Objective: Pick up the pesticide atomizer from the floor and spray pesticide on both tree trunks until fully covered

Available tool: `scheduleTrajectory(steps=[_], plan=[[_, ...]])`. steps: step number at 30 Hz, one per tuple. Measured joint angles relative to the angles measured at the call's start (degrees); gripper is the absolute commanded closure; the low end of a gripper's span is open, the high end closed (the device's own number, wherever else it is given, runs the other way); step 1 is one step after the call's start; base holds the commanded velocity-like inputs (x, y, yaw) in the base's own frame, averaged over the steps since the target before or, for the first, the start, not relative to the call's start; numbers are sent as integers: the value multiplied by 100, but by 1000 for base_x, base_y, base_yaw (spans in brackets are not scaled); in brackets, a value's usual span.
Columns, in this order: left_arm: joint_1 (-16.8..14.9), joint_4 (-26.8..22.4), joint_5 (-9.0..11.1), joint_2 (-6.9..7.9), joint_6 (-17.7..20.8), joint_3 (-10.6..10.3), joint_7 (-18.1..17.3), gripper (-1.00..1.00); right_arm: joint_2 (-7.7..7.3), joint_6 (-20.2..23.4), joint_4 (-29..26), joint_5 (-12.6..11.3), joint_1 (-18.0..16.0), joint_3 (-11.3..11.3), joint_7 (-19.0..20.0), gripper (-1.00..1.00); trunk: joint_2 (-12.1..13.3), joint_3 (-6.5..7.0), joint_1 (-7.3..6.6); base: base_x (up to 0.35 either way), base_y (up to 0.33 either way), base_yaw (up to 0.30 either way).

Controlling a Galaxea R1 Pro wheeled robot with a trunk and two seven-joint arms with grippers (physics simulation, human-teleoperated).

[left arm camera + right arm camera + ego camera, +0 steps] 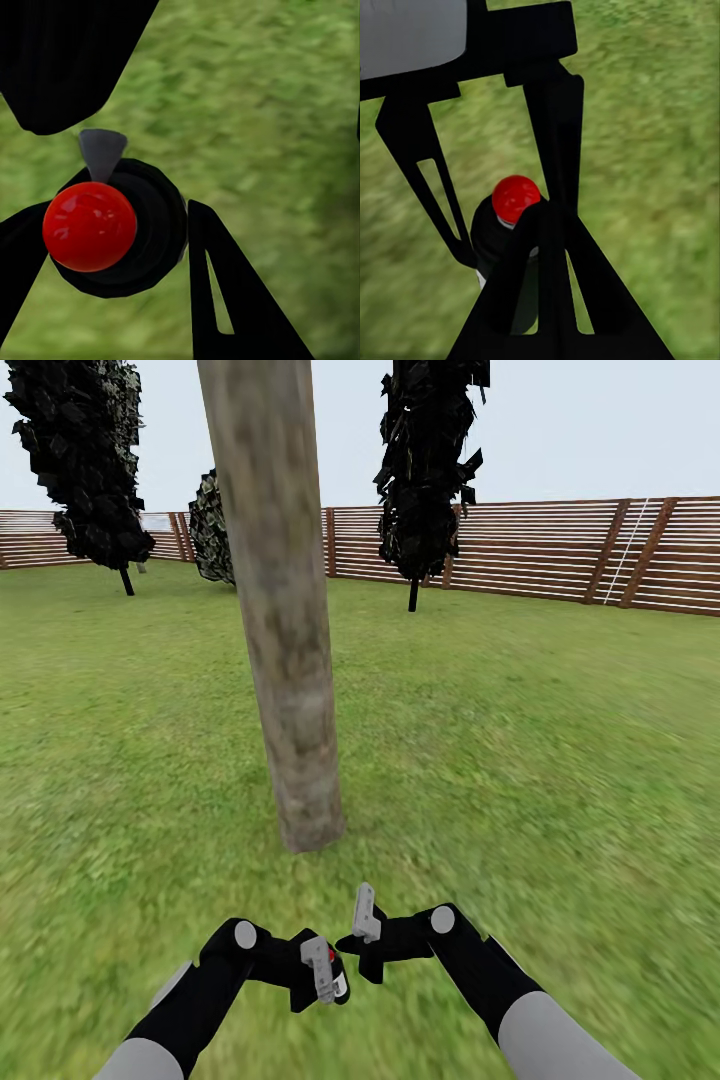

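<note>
Now left gripper (pixel 322 972) clasps the red-capped atomizer (pixel 112 229) near trunk (pixel 280 610).

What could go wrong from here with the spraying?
1. The right gripper sits close beside the left gripper, which holds the atomizer; a bump could knock it loose.
2. The atomizer is held low while the tree trunk rises out of frame, so the upper bark may stay unsprayed.
3. Nozzle direction is unclear; spray may hit the lawn.

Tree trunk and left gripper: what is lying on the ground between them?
Nothing but grass. In the head view, the stretch from the tree trunk to the left gripper, which holds the red-capped atomizer, is bare lawn.
</note>
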Motion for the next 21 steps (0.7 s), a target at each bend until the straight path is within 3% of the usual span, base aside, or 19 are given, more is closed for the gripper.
scheduleTrajectory(steps=[21], plan=[[-16, -9, 19, -21, 3, 9, -3, 100, -6, -2, 9, 6, 0, 0, 0, 100, 0, 0, 0, 0, 0, 0]])
